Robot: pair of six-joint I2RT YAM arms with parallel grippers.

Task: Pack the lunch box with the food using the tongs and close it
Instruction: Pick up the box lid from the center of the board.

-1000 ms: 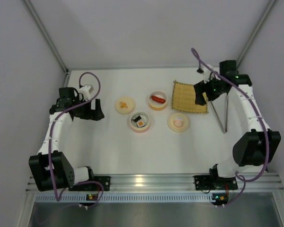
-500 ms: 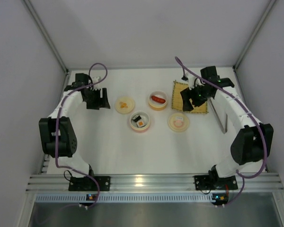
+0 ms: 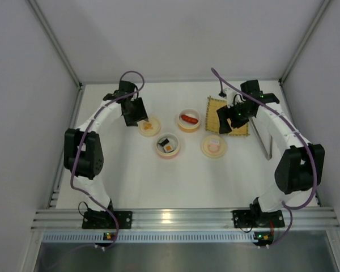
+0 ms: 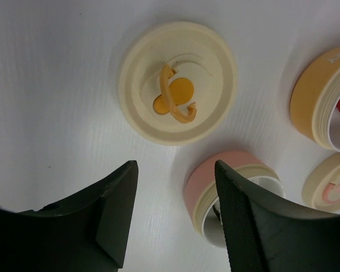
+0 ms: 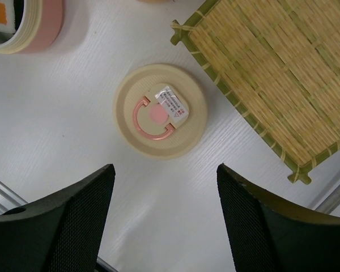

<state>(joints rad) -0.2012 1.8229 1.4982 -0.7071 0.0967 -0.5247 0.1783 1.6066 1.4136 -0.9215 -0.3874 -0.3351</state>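
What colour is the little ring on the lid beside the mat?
Pink. The ring sits on the cream lid; the right wrist view shows it best.

hand [image 4: 175,167] spread | orange-print lid [image 4: 178,82] ahead | pink-rimmed bowl [image 4: 201,178] partly hidden, contents unclear

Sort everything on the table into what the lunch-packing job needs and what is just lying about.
For the job: orange bowl with sausage; pink bowl with sushi; orange lid; pink lid; tongs.
Lying about: mat.
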